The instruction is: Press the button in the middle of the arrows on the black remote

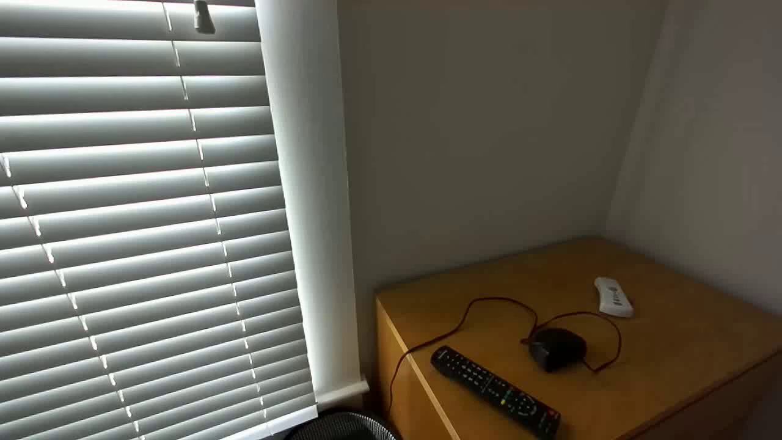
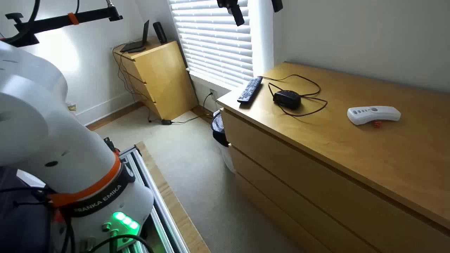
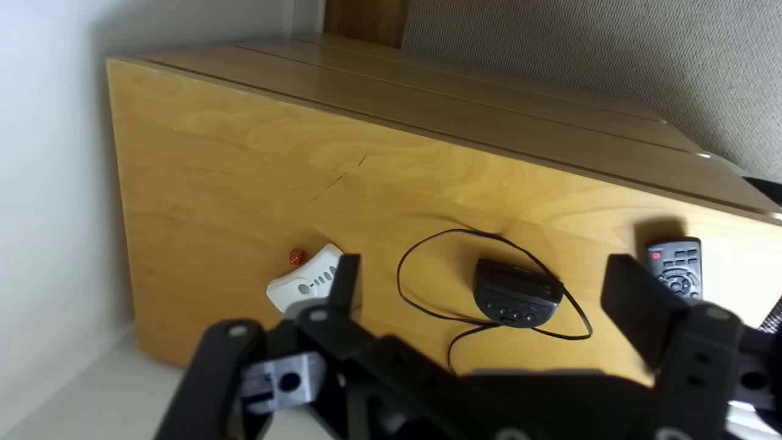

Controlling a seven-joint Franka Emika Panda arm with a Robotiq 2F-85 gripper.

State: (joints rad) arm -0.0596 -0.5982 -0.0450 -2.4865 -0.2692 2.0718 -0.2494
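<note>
The black remote lies flat on the wooden dresser near its window-side end, in both exterior views (image 1: 489, 388) (image 2: 250, 90). In the wrist view the remote (image 3: 676, 264) shows at the right, partly hidden behind a finger. Its red button and round arrow pad (image 3: 679, 282) are visible there. My gripper (image 3: 486, 278) is open with nothing between its fingers. Its fingertips also show at the top of an exterior view (image 2: 257, 10), high above the dresser and apart from the remote. The gripper is out of view in an exterior view that shows the remote near the bottom.
A black corded device (image 1: 557, 348) (image 2: 287, 99) (image 3: 516, 294) sits beside the remote, its cable looped around it. A white device (image 1: 613, 297) (image 2: 373, 114) (image 3: 305, 278) and a red die (image 2: 377, 124) (image 3: 297, 256) lie farther along. Walls and a blinded window (image 1: 153, 214) border the dresser.
</note>
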